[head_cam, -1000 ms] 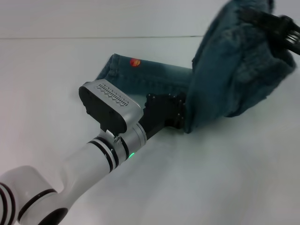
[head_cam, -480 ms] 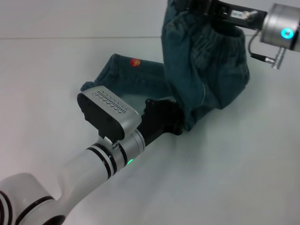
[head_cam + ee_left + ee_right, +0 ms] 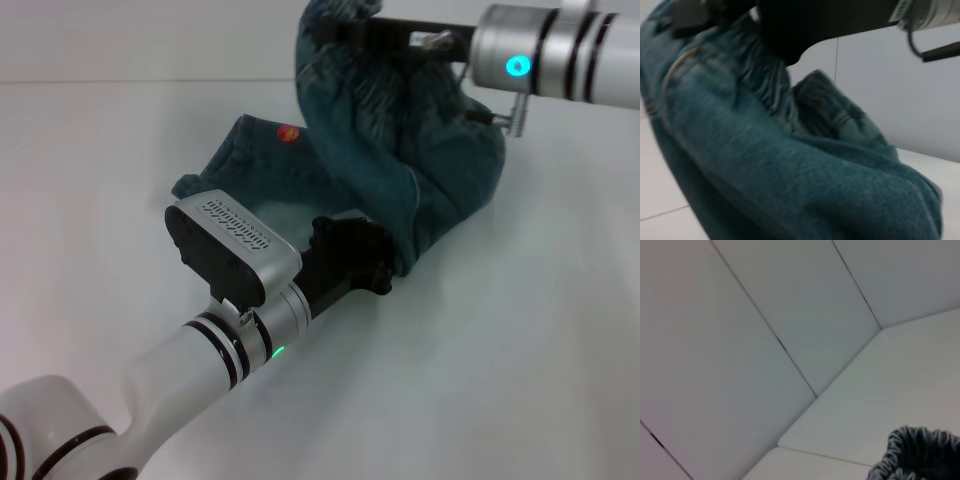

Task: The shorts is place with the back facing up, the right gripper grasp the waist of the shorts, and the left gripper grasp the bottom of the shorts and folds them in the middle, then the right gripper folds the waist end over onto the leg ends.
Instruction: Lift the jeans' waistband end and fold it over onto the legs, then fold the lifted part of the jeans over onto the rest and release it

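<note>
The blue denim shorts (image 3: 262, 172) lie folded lengthwise on the white table (image 3: 520, 330), with the leg ends at the left carrying a red patch (image 3: 288, 132). My right gripper (image 3: 345, 28) is shut on the elastic waist and holds it high, so the fabric (image 3: 420, 170) hangs in a loop over the flat part. My left gripper (image 3: 355, 258) rests low against the shorts at the crease, its fingertips hidden by cloth. The left wrist view is filled by the raised denim (image 3: 765, 165). The right wrist view shows mostly the pale wall and table, with a gathered waist edge (image 3: 920, 452) at the lower right corner.
The white table surrounds the shorts on all sides. A pale panelled wall (image 3: 765, 340) stands behind the table. My left forearm (image 3: 200, 350) crosses the near left part of the table.
My right gripper has carried the waist end leftward and over the flat part of the shorts, towards the leg ends. The left gripper has stayed by the crease.
</note>
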Controlling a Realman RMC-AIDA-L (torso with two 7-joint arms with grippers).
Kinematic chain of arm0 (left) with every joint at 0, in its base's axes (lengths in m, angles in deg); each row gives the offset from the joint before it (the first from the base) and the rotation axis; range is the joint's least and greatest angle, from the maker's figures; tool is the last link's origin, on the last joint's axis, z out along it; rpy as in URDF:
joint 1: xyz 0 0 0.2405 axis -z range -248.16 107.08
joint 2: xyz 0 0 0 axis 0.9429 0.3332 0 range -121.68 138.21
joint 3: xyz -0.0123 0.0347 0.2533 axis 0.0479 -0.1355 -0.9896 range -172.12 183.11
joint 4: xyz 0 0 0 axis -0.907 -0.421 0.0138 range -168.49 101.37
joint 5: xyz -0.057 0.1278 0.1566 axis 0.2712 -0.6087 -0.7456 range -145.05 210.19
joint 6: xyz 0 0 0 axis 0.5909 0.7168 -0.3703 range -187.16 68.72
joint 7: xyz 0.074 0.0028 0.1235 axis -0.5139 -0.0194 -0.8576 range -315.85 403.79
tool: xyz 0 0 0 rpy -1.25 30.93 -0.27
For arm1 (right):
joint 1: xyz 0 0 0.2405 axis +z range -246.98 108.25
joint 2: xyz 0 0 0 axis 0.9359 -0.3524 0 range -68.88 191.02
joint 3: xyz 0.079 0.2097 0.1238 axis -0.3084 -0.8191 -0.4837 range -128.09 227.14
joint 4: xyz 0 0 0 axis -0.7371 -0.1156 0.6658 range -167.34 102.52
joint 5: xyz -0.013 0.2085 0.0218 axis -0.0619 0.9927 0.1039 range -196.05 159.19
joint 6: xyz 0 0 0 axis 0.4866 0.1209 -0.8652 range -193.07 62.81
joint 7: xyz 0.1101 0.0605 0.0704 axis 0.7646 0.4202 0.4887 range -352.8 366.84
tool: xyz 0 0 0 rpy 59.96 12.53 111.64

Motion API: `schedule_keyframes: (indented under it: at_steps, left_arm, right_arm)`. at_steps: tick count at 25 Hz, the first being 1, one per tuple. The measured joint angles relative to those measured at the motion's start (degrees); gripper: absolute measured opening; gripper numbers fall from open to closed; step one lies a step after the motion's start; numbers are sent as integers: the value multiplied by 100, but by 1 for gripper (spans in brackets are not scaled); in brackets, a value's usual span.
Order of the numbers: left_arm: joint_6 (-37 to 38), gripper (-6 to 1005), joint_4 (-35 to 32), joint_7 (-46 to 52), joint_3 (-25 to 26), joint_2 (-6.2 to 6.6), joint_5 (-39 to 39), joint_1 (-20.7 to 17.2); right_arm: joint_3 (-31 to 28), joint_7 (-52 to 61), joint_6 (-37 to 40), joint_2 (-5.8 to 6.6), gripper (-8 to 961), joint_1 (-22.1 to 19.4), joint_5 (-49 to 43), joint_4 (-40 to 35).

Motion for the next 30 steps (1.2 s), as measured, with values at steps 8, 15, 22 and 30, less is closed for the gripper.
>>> schedule_keyframes:
  at_steps: [8, 15, 22, 30]
  left_arm:
    - [206, 0, 13, 0, 8, 0, -7, -326]
    - [1261, 1, -118, 2, 10, 0, -7, -1251]
    - [2190, 0, -286, 29, -37, 0, -35, -1950]
    - [2189, 1, -295, 33, -67, 0, -108, -1885]
  right_arm:
    - [92, -506, -456, -72, 132, 419, 69, 484]
    - [112, -1039, -696, -96, 132, 649, 188, 855]
    - [496, -1099, -729, -99, 204, 675, 494, 888]
    - [1024, -499, -846, -61, 548, 685, 490, 713]
